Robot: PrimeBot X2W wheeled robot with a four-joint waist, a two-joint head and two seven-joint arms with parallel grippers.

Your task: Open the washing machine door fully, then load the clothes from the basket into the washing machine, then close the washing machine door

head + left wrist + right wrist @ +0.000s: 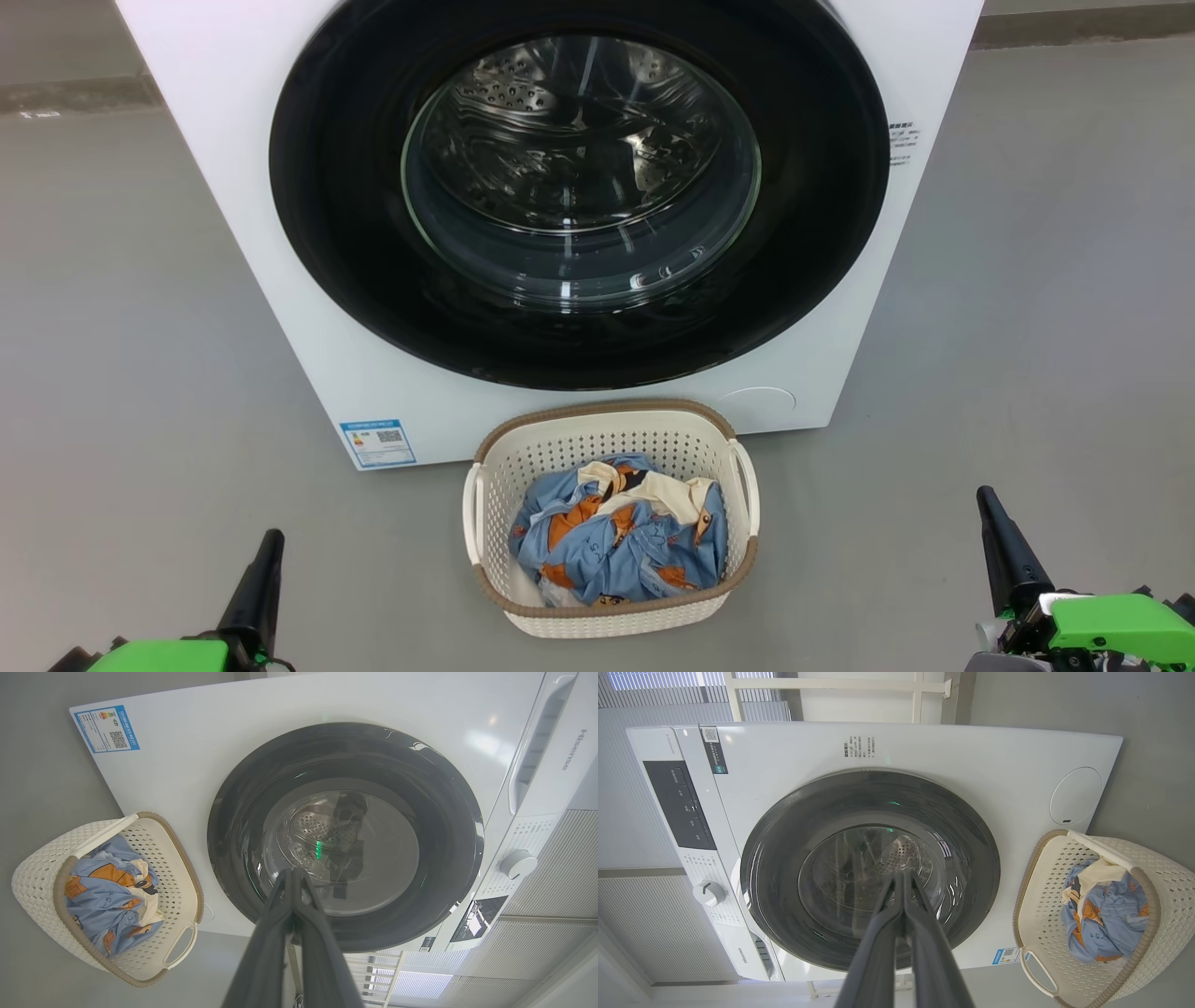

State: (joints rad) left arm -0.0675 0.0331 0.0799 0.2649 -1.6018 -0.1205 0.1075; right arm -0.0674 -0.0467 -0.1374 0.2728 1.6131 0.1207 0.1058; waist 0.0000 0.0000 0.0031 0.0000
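The white washing machine [233, 187] stands straight ahead with its round black-rimmed door [579, 187] closed flush. The steel drum shows through the glass. On the floor in front sits the cream basket [485, 523] holding the light blue clothes [621, 546] with orange figures. My left gripper [269, 541] is at the lower left, shut and holding nothing, well short of the basket. My right gripper [988, 499] is at the lower right, also shut and holding nothing. In the wrist views the left gripper [293, 872] and the right gripper [903, 876] point at the door [345, 835] [871, 868], fingers pressed together.
Grey floor [121, 373] lies open on both sides of the machine and the basket. A blue label [378, 442] sits on the machine's lower left corner. The control panel and knob [517, 864] are at the machine's top. Pale slatted wall panels [640, 826] stand behind.
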